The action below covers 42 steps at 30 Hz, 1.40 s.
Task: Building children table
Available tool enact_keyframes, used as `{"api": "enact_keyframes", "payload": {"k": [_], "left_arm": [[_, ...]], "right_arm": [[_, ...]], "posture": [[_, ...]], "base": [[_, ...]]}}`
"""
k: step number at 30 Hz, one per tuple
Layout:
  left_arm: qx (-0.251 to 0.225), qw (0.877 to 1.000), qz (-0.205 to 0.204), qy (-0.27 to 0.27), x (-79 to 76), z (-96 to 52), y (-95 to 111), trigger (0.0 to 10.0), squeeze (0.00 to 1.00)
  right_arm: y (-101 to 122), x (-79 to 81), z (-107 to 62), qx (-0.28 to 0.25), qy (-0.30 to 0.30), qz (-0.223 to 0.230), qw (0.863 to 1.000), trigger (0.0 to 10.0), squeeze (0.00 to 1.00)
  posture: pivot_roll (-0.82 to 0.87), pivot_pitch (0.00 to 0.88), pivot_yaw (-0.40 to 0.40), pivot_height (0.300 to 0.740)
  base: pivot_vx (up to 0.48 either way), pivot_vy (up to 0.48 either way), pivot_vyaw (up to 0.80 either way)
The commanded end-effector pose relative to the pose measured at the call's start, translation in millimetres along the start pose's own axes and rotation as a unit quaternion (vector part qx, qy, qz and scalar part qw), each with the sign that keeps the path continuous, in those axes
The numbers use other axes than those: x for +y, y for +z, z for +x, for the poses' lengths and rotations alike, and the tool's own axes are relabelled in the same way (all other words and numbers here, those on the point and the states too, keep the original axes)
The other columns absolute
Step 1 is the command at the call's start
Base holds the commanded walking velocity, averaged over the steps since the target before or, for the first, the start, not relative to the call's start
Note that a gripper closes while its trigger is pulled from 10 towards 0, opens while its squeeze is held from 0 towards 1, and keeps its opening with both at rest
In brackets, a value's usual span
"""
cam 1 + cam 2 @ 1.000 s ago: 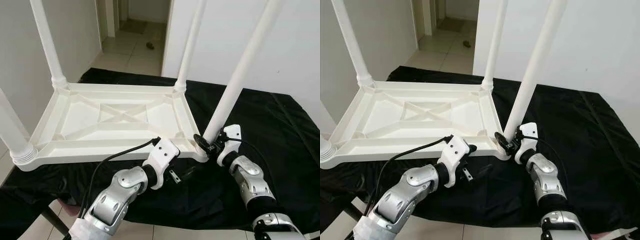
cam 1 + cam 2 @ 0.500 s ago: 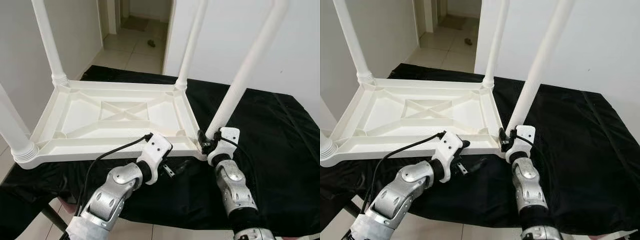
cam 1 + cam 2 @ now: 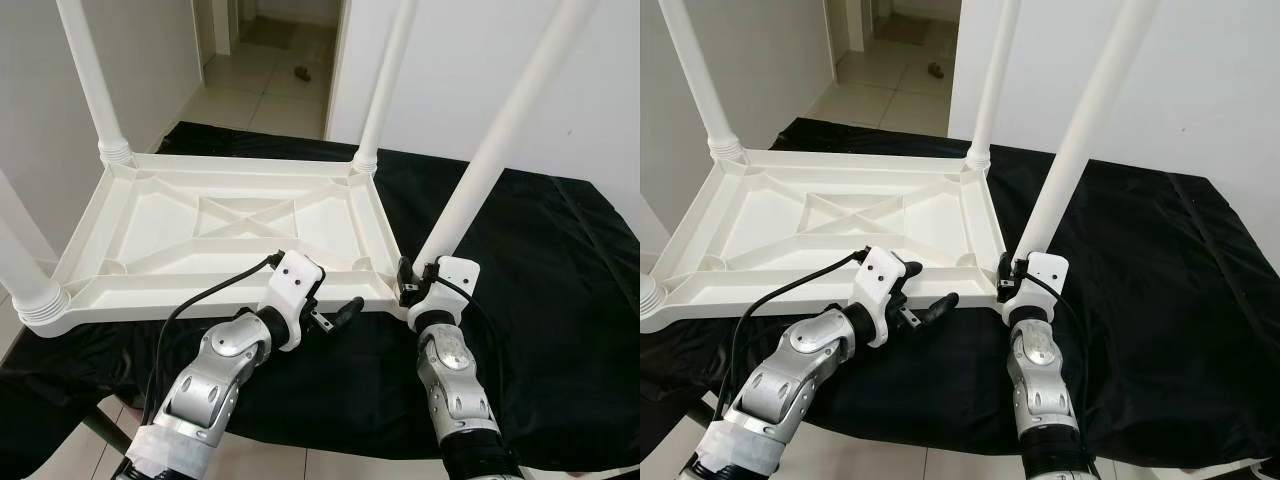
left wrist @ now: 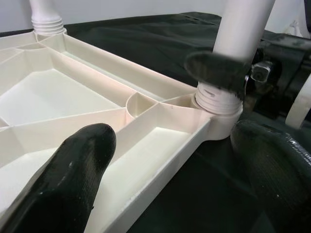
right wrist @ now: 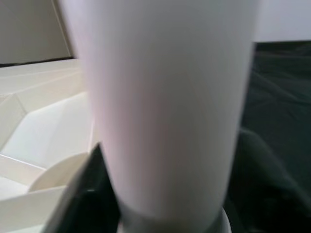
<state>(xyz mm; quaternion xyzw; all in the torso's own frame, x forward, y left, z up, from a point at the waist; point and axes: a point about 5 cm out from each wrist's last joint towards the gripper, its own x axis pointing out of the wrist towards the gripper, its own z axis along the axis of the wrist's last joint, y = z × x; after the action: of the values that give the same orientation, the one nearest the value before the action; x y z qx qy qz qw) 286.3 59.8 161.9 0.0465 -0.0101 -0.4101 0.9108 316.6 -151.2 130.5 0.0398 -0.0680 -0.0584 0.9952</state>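
A white plastic table top (image 3: pixel 240 215) lies upside down on a black cloth, its legs pointing up. The near right leg (image 3: pixel 490 160) stands tilted in its corner socket (image 4: pixel 214 104). My right gripper (image 3: pixel 410 283) is shut on the base of this leg, and the leg (image 5: pixel 170 107) takes up most of the right wrist view. My left gripper (image 3: pixel 335 305) is open at the table's near rim, left of that corner. One finger (image 4: pixel 73 179) hangs over the ribbed underside, the other (image 4: pixel 272 165) is outside the rim.
Three more legs stand in the far left (image 3: pixel 95 90), far right (image 3: pixel 385 85) and near left (image 3: pixel 25 270) corners. The black cloth (image 3: pixel 540 260) spreads to the right. Walls are close behind, with a tiled doorway (image 3: pixel 260 70) beyond. The bench's near edge runs under my forearms.
My right forearm has swung in from the right and now stands straight under the leg base, still gripping it. My left gripper has moved toward the table's near rim.
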Motion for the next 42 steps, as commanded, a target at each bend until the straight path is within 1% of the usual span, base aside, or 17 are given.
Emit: {"api": "enact_keyframes", "payload": {"k": [1, 8, 9, 11, 13, 14, 16, 23, 25, 30, 31, 34, 35, 36, 38, 39, 42], "left_arm": [[-0.005, 0.998, -0.006, 0.058, 6.3, 2.0, 2, 10.0, 0.0], [-0.011, 0.998, -0.013, 0.059, 3.9, 1.7, 2, 10.0, 0.0], [-0.013, 0.998, -0.015, 0.059, 2.7, 1.7, 2, 10.0, 0.0], [-0.014, 0.998, -0.016, 0.059, 2.3, 1.8, 2, 10.0, 0.0], [-0.015, 0.998, -0.017, 0.057, 1.1, 1.9, 2, 10.0, 0.0], [-0.015, 0.998, -0.017, 0.057, 1.1, 1.9, 2, 10.0, 0.0], [-0.015, 0.998, -0.018, 0.056, 0.1, 2.0, 2, 10.0, 0.0], [-0.013, 0.999, -0.019, 0.044, -3.1, 2.2, 1, 10.0, 0.0], [-0.013, 0.999, -0.019, 0.044, -3.1, 2.2, 1, 10.0, 0.0], [-0.011, 0.999, -0.017, 0.041, -4.3, 0.9, 1, 10.0, 0.0], [-0.01, 0.999, -0.012, 0.041, -5.1, -1.7, 1, 10.0, 0.0], [-0.01, 0.999, -0.01, 0.041, -5.3, -2.8, 1, 10.0, 0.0], [-0.01, 0.999, -0.009, 0.044, -5.2, -4.4, 2, 10.0, 0.0], [-0.01, 0.999, -0.009, 0.044, -5.2, -4.4, 2, 10.0, 0.0], [-0.011, 0.999, -0.006, 0.048, -4.9, -5.4, 3, 10.0, 0.0], [-0.011, 0.999, -0.006, 0.048, -4.9, -5.4, 3, 10.0, 0.0], [-0.011, 0.999, -0.005, 0.051, -5.3, -7.3, 3, 10.0, 0.0]], "right_arm": [[-3, -8.7, -1.2, 0.004, -0.014, 0.005, 1.0, 10.0, 1.0], [8, -16.8, -10.4, -0.023, -0.013, 0.005, 1.0, 10.0, 1.0], [8, -21.1, -16.2, -0.024, -0.016, 0.001, 1.0, 10.0, 0.0], [8, -22.4, -18.4, -0.022, -0.017, 0.001, 1.0, 10.0, 0.0], [5, -24.6, -32.2, -0.017, -0.007, -0.009, 1.0, 10.0, 0.0], [5, -24.6, -32.2, -0.017, -0.007, -0.009, 1.0, 10.0, 0.0], [4, -24.2, -44.2, -0.015, 0.01, -0.017, 1.0, 10.0, 0.0], [6, -20.5, -61.7, -0.02, 0.047, -0.025, 0.998, 10.0, 0.0], [6, -20.5, -61.7, -0.02, 0.047, -0.025, 0.998, 10.0, 0.0], [6, -15.0, -65.8, -0.011, 0.078, -0.014, 0.997, 10.0, 0.0], [7, -5.8, -69.7, -0.001, 0.138, 0.002, 0.99, 10.0, 0.0], [7, -2.9, -71.1, 0.003, 0.158, 0.008, 0.987, 10.0, 0.0], [7, 1.0, -71.4, 0.006, 0.2, 0.013, 0.98, 10.0, 0.0], [7, 1.0, -71.4, 0.006, 0.2, 0.013, 0.98, 10.0, 0.0], [8, 2.3, -70.2, 0.011, 0.23, 0.018, 0.973, 10.0, 0.0], [8, 2.3, -70.2, 0.011, 0.23, 0.018, 0.973, 10.0, 0.0], [10, -1.2, -60.0, 0.012, 0.266, 0.011, 0.964, 10.0, 0.0]], "posture": [[0.03, 0.043, -0.054, 0.74], [0.03, 0.046, -0.059, 0.74], [0.03, 0.046, -0.06, 0.74], [0.03, 0.046, -0.061, 0.74], [0.02, 0.045, -0.059, 0.74], [0.02, 0.045, -0.059, 0.74], [0.02, 0.044, -0.055, 0.74], [0.01, 0.043, -0.048, 0.74], [0.01, 0.043, -0.048, 0.74], [0.01, 0.043, -0.046, 0.74], [0.02, 0.041, -0.049, 0.74], [0.02, 0.041, -0.049, 0.74], [0.03, 0.043, -0.059, 0.74], [0.03, 0.043, -0.059, 0.74], [0.04, 0.045, -0.063, 0.74], [0.04, 0.045, -0.063, 0.74], [0.04, 0.046, -0.062, 0.74]], "base": [[0.0, 0.0, 0.0], [0.0, 0.0, 0.0], [0.0, 0.0, 0.0], [0.0, 0.0, 0.0], [0.0, 0.0, 0.0], [0.0, 0.0, 0.0], [0.0, 0.0, 0.0], [0.0, 0.0, 0.0], [0.0, 0.0, 0.0], [0.0, 0.0, 0.0], [0.0, 0.0, 0.0], [0.0, 0.0, 0.0], [0.0, 0.0, 0.0], [0.0, 0.0, 0.0], [0.0, 0.0, 0.0], [0.0, 0.0, 0.0], [0.0, 0.0, 0.0]]}}
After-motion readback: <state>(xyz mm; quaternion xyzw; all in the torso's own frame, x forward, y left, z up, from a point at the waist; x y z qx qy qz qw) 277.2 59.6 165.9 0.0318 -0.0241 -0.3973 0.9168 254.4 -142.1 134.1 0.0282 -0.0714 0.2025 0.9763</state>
